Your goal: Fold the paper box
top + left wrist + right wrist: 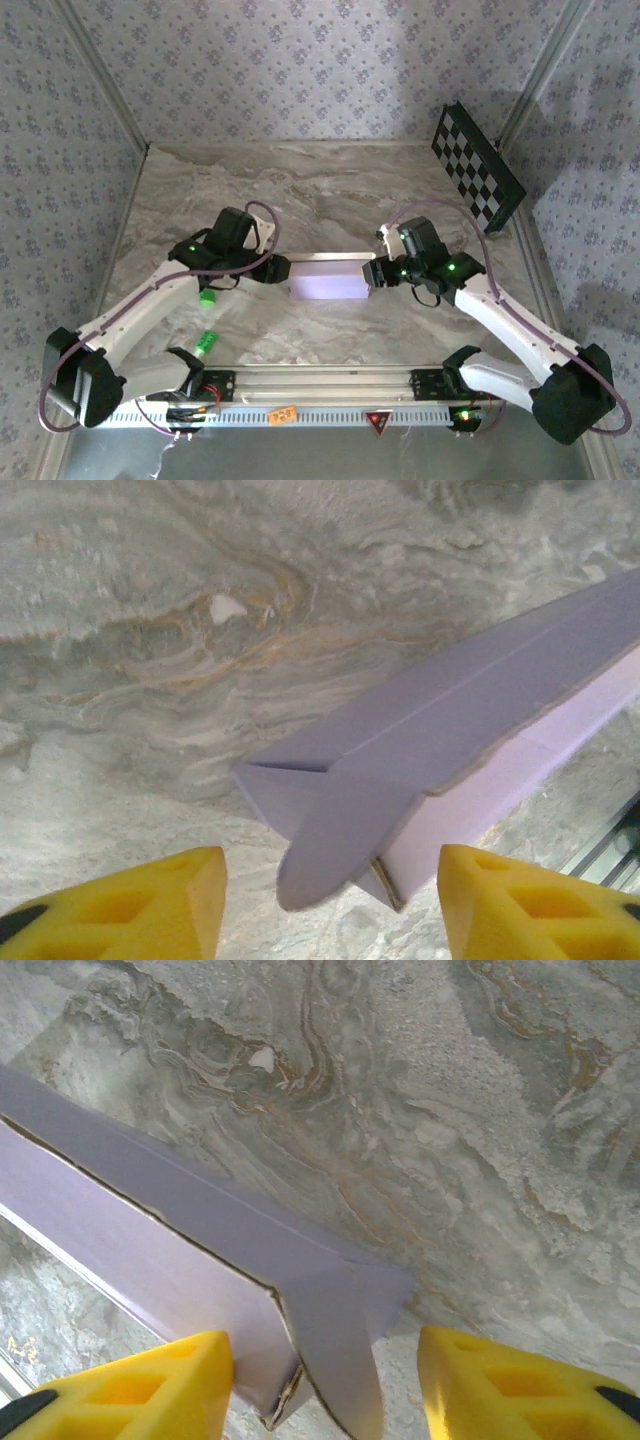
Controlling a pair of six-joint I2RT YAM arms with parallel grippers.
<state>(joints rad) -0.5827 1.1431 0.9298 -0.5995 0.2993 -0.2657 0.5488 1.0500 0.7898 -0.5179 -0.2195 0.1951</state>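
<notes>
Top external: places the paper box (325, 278) at the middle of the marble table (330, 190), lying flat, lavender side up, with a short end toward each arm. Left wrist: finds the left gripper (330, 905) spread wide and gripping nothing, its yellow fingers (150, 910) either side of the box's end and apart from it, with a rounded end flap (340, 835) sticking out loose between them, not tucked. Right wrist: finds the right gripper (325, 1385) likewise spread and empty, with that end's own flap (335, 1350) hanging free (cannot tell contact of the near finger with the box wall).

Judged step: closing the end flaps.

To do it well:
- Work one end at a time and brace the far end with the other gripper, so as not to shove the light box along the smooth top.
- Push on the flap's rounded tip, in line with the box's long axis, rather than pinching it.
- Keep low and square to the end.
- Avoid crushing the thin side walls.
- Check for a flush seat before backing off
</notes>
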